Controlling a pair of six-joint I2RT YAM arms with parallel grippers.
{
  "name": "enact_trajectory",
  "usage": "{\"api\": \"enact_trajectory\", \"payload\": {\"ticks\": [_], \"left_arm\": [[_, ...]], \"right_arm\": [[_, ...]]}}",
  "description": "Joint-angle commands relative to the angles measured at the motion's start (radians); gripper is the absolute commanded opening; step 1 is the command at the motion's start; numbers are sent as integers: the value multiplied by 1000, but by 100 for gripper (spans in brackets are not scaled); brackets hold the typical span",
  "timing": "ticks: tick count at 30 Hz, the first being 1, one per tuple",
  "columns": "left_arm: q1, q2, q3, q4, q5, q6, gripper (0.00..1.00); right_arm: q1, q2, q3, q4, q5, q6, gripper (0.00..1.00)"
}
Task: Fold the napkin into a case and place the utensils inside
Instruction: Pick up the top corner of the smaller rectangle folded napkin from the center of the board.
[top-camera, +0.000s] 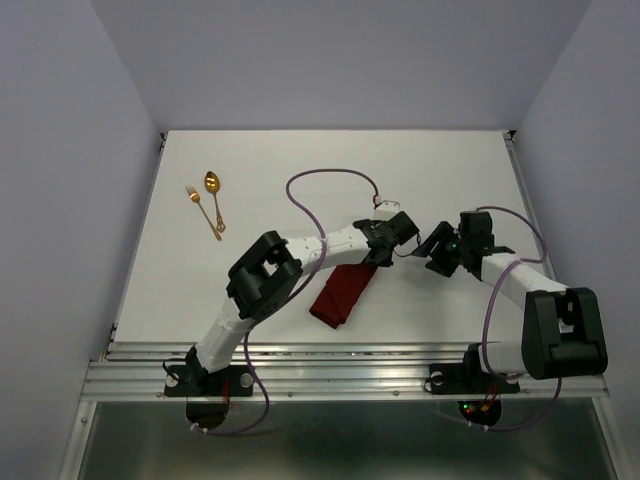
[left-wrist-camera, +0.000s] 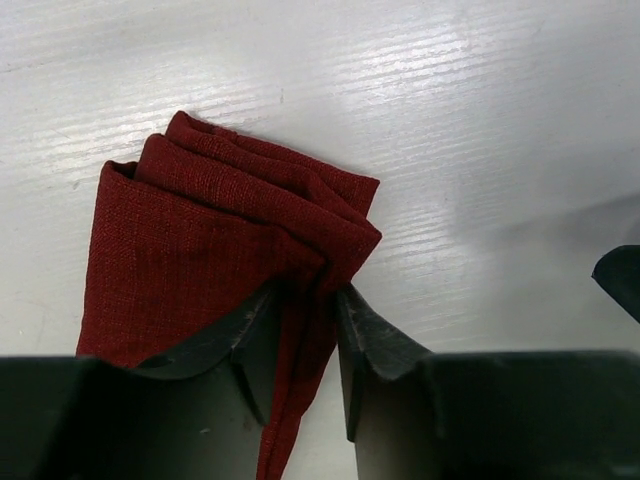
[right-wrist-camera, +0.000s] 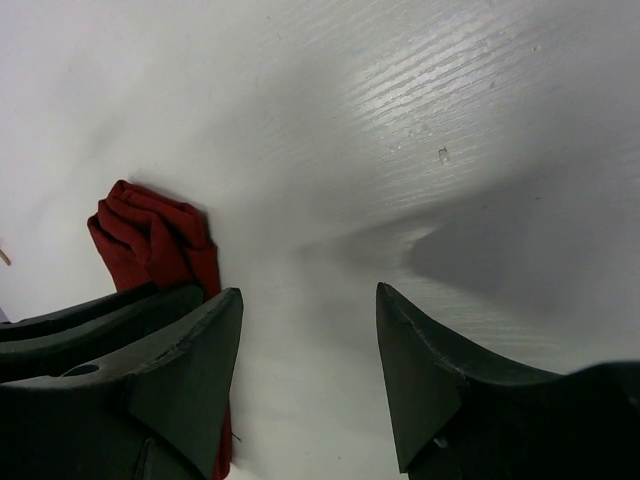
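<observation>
The dark red napkin (top-camera: 340, 293) lies folded into a narrow oblong near the table's middle. In the left wrist view its layered folds (left-wrist-camera: 200, 230) spread out ahead of the fingers. My left gripper (top-camera: 378, 256) is at the napkin's far end, closing around a fold of the cloth (left-wrist-camera: 305, 300). My right gripper (top-camera: 432, 246) is open and empty just right of it, over bare table (right-wrist-camera: 305, 300); the napkin's end (right-wrist-camera: 150, 235) shows to its left. The gold spoon (top-camera: 213, 195) and gold fork (top-camera: 203, 212) lie side by side at the far left, away from both grippers.
The white table (top-camera: 450, 170) is walled by pale panels on three sides. A metal rail (top-camera: 340, 355) runs along the near edge. A purple cable (top-camera: 320, 185) loops above the left arm.
</observation>
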Motion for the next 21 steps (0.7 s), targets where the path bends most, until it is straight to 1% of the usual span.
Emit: {"api": "enact_trajectory", "payload": {"ticks": [1,2,3,5,6,9,11,13,14,15,17,18,19,21], "left_arm": [[-5,-3,56,-17,-46,-3,36],[-5,-3,56,-16,-48,-3,34],[-5,-4,59,-17,-46,-2,27],[-5,-6,66,-23,-40,4,23],[-5,-9,69,-26,-35,4,17],[-1,-35,48,-8,-17,6,11],[6,-55,25,24,12,17,11],[15,-93,-30,59,46,27,8],[31,-124,-53,103,81,35,5],[37,-139,-79,130,101,40,4],[52,-175,-153,197,129,43,2],[61,-207,-179,220,170,44,0],[78,-224,-229,268,187,47,0],[95,-263,-271,311,239,47,0]], "right_arm": [[-8,-21,-4,2,-11,-16,61],[-8,-22,-2,2,-11,-16,61],[-8,-21,0,2,-12,-17,61],[-8,-16,3,1,-23,-21,61],[-8,-15,3,-1,-25,-22,61],[-8,-1,13,-9,-45,-45,61],[-8,8,32,-16,-68,-80,62],[-8,30,59,-47,-106,-120,64],[-8,53,84,-79,-112,-155,65],[-8,60,93,-94,-114,-169,65],[-8,61,102,-110,-118,-201,65],[-8,45,104,-116,-117,-206,65],[-8,36,107,-119,-117,-211,65],[16,19,113,-134,-115,-212,65]]}}
